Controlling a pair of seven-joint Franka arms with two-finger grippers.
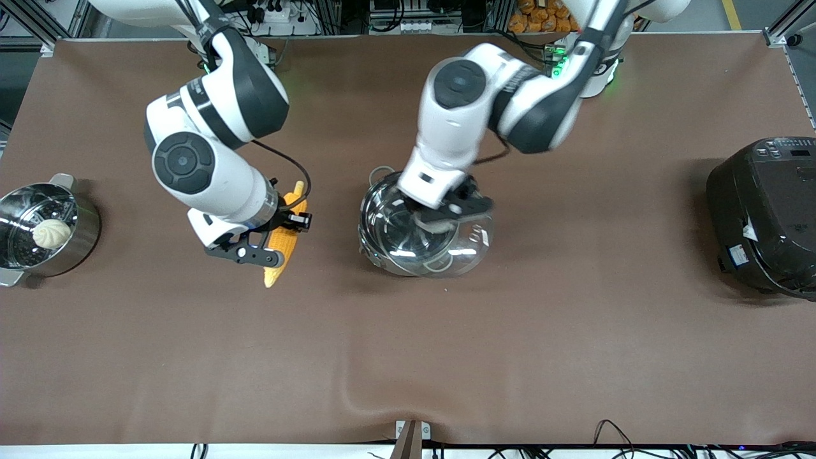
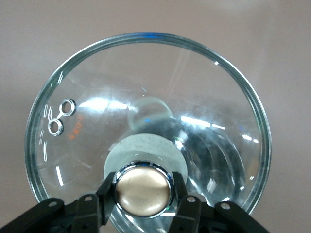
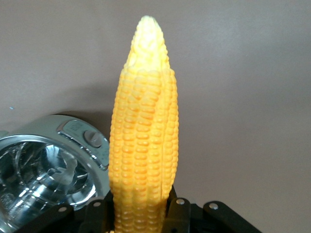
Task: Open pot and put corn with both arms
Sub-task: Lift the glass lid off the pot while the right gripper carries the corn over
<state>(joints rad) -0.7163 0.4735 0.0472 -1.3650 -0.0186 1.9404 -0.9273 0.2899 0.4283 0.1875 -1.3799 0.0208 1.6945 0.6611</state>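
Lid (image 2: 146, 121) knob clamped by left fingers (image 2: 181, 194) over pot (image 1: 382, 242); right fingers (image 3: 177, 208) clamp corn (image 3: 145, 145).

Bright, even overhead light; glare streaks the glass lid (image 2: 146, 126), soft shadows fall beside the pot (image 1: 382, 248), focus sharp.

Glass lid (image 1: 440, 239) apparently raised off the steel pot (image 1: 376, 236); yellow corn (image 1: 284, 239) lifted beside it
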